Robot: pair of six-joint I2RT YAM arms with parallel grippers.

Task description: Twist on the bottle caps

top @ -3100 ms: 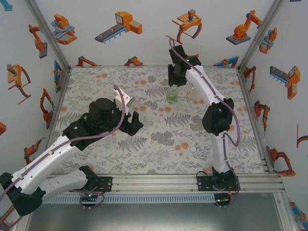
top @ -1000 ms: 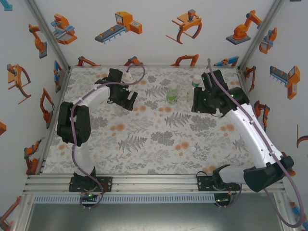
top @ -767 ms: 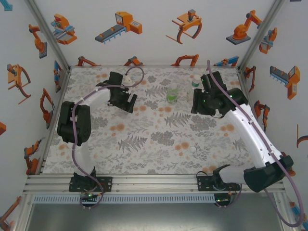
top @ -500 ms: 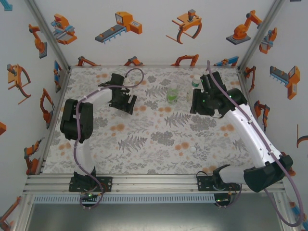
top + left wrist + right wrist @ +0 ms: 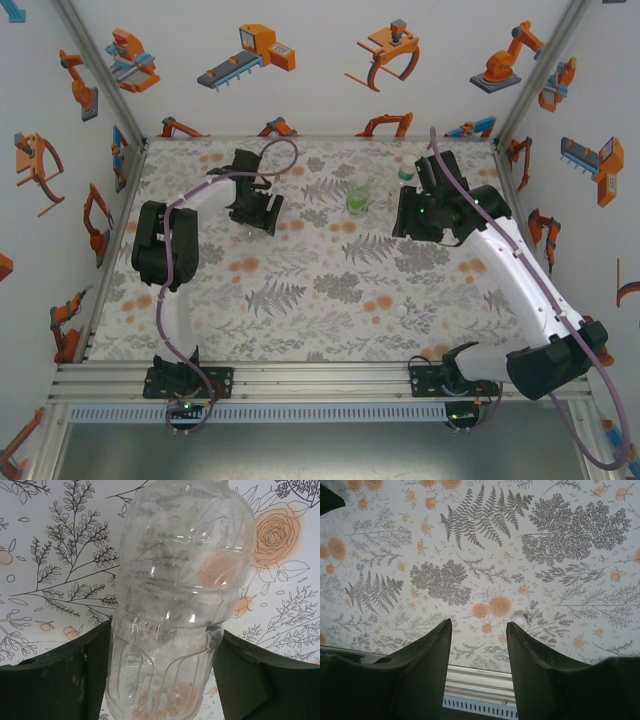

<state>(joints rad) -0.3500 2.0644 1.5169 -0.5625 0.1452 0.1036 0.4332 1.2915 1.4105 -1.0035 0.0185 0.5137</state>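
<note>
The left arm [image 5: 165, 250] reaches to the far left part of the table [image 5: 300, 290]. The left tool [image 5: 165, 635] has a clear bottle [image 5: 175, 605] between its two black fingers [image 5: 75, 680]. One finger sits on each side of the bottle and both touch it, so the tool is gripping the clear bottle. The fingers hold the ribbed part, and the round part points away from them. The flowers and leaves printed on the table show right through the bottle. I cannot tell if it rests on the table or is lifted off it.

The right arm [image 5: 520, 270] reaches over the far right part of the table. The right tool [image 5: 479, 625] is open. Its two fingers [image 5: 427, 665] stand apart, and there is just the table between them.

A white cap [image 5: 520, 621] lies by itself on the table, near the front and well apart from all the bottles. It lies on the leaf pattern.

A green bottle [image 5: 358, 198] stands near the back of the table, between the two tools. A bottle with a green band [image 5: 407, 177] stands just beside the right arm, a bit farther back.
</note>
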